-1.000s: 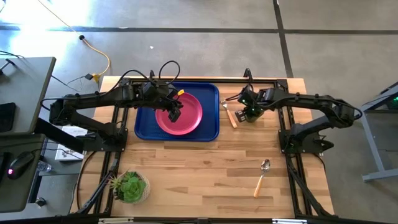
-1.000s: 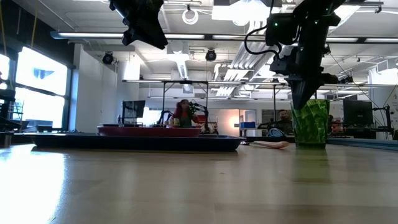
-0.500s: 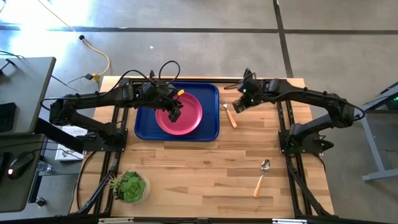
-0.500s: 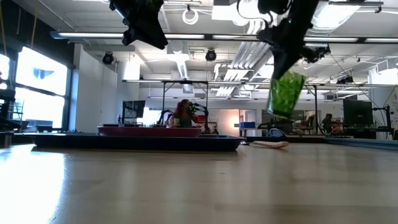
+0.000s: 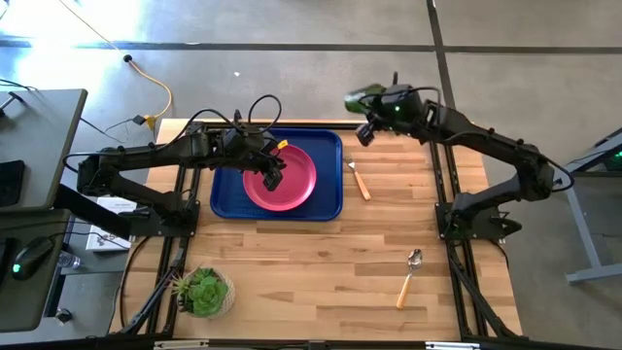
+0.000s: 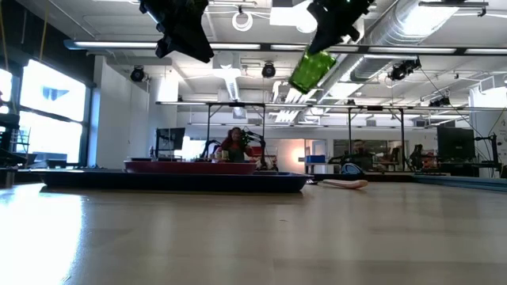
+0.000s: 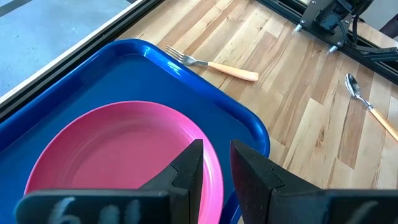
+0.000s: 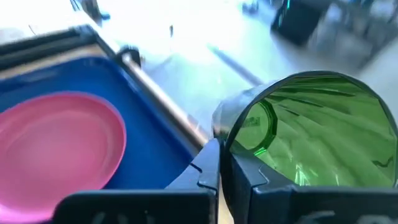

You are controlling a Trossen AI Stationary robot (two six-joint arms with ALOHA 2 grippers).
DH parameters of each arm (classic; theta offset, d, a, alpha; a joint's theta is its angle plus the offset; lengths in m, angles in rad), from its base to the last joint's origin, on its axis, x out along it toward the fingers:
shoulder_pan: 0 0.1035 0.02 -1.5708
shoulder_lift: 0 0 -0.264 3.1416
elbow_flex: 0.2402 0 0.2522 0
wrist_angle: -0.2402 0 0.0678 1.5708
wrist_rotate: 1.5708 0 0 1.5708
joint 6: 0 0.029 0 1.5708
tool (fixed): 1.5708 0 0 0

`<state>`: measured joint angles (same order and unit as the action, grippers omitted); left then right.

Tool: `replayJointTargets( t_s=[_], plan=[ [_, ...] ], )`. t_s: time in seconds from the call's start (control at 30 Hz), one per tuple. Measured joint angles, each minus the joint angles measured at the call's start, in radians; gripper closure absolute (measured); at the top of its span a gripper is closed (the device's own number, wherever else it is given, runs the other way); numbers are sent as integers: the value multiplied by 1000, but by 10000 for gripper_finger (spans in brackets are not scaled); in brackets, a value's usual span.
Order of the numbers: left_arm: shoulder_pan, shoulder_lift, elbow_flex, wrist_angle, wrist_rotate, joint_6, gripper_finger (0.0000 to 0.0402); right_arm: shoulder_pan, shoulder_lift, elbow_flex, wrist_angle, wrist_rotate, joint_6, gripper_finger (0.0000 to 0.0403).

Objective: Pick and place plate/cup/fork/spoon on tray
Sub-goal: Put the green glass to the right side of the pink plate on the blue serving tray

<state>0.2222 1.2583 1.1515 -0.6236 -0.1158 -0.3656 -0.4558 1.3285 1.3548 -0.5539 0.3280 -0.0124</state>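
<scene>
The pink-red plate [image 5: 284, 180] lies in the dark-blue tray [image 5: 225, 200] at the table's far middle. My left gripper [image 5: 273, 178] hovers above the plate's left half, its fingers [image 7: 191, 163] a little apart with nothing between them. The green cup [image 5: 358, 97] hangs high over the table's far edge, right of the tray, with my right gripper [image 5: 375, 105] shut on it. The fork [image 5: 359, 179] lies flat on the wood just right of the tray. The spoon [image 5: 409, 275] lies flat near the front right. My right gripper pinches the cup's wall at the rim [image 8: 219, 134], one finger [image 8: 244, 177] inside the mouth and the other [image 8: 206, 167] outside. The cup [image 6: 311, 70] is lifted clear, high above the table. It is tipped far over, its base slanting down and away from the fingers.
A potted succulent [image 5: 202, 291] stands at the near left corner. Bare wood stretches between the tray and the table's near edge. The right half of the tray [image 7: 205, 118] beside the plate is bare blue. People and equipment show in the room beyond the table.
My right gripper has lifted the cup off the table beside the fork, carrying it up and toward the far edge. It has rolled and tipped while rising, so the cup went from upright to steeply tilted. The fork stayed where it was.
</scene>
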Motion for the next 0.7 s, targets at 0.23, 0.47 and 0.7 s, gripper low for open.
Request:
replayJointTargets(
  t_s=[0.23, 0.47, 0.7],
  plan=[
    [0, 0, 0, 0, 0, 0, 332, -16, 30, 0, 182, -6, -256, 402],
    [0, 0, 0, 0, 0, -1, 332, -15, 114, 1, 189, -29, -300, 403],
    [0, 0, 0, 0, 0, 0, 332, -11, 202, 1, 121, -118, -212, 403]
  ],
)
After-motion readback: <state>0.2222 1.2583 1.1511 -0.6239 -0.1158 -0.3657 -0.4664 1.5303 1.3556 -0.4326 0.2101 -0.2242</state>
